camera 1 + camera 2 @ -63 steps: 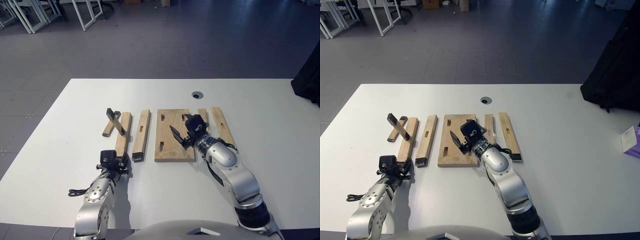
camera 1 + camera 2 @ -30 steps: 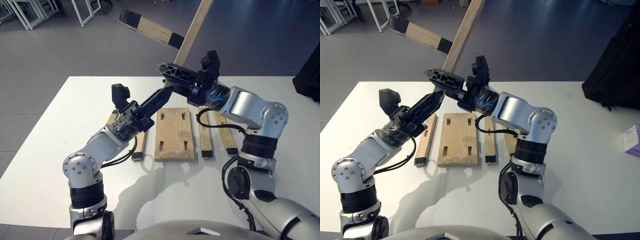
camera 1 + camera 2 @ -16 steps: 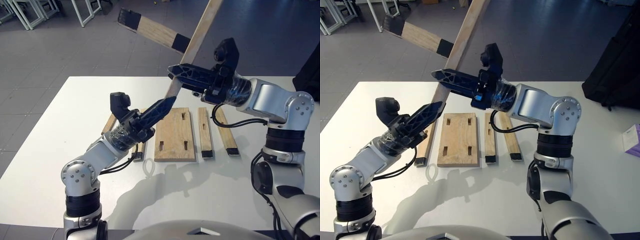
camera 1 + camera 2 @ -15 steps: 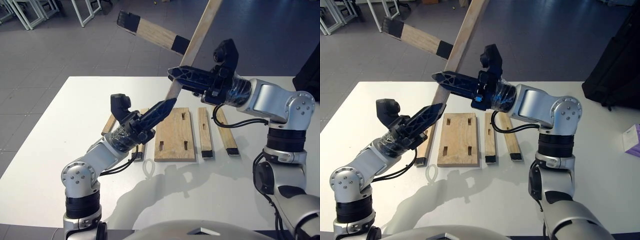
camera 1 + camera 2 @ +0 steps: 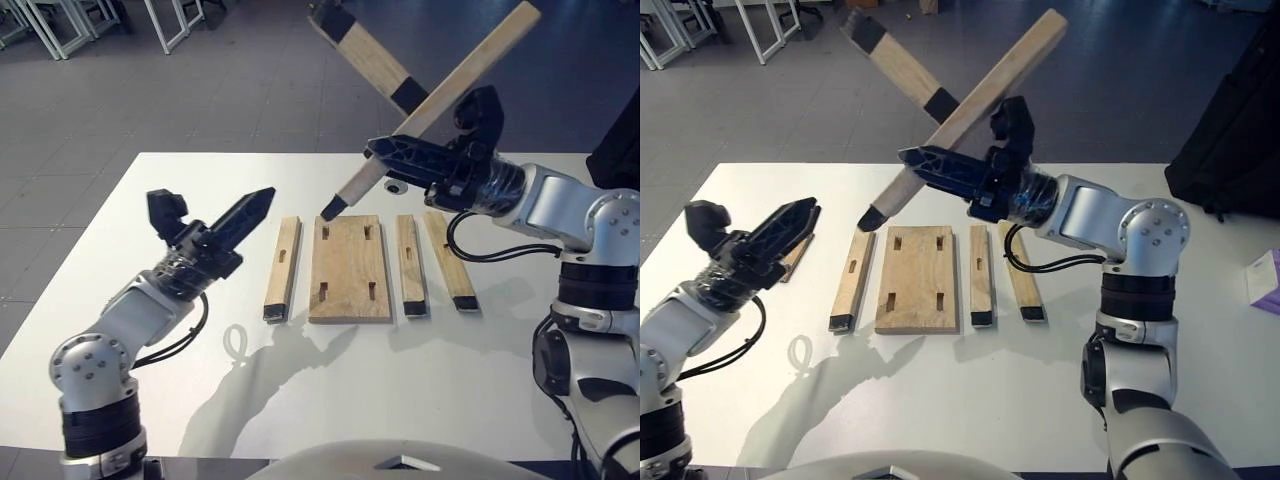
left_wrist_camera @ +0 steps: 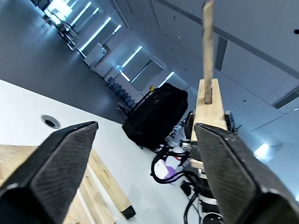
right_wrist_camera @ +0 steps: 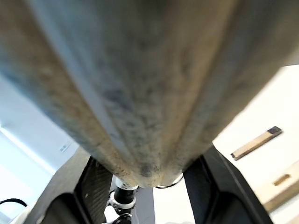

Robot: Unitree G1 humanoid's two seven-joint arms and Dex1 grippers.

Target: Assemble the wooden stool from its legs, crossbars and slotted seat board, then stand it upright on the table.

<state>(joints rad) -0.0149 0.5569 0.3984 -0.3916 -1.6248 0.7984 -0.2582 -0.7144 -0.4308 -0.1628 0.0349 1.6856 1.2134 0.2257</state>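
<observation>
My right gripper (image 5: pixel 380 150) is shut on a leg with a crossbar, two wooden bars joined in a T and held high above the table. Their lower end hangs just over the far edge of the slotted seat board (image 5: pixel 348 268), which lies flat. My left gripper (image 5: pixel 262 197) is open and holds nothing, raised over the table's left part, apart from the bars. In the left wrist view its fingers (image 6: pixel 65 163) stand wide apart. One leg (image 5: pixel 283 265) lies left of the board and two legs (image 5: pixel 408 262) (image 5: pixel 447 258) right of it. Another wooden piece (image 5: pixel 795 255) lies partly hidden under the left gripper.
A cable hole (image 5: pixel 393 187) sits in the white table (image 5: pixel 400 400) behind the board. A black bag (image 5: pixel 1230 130) stands off the table's right side, and a purple box (image 5: pixel 1265 280) lies at its right edge. The near half of the table is bare.
My left gripper has come away from the joined bars and swung left. The right gripper has tilted the bars over to the right, still holding them.
</observation>
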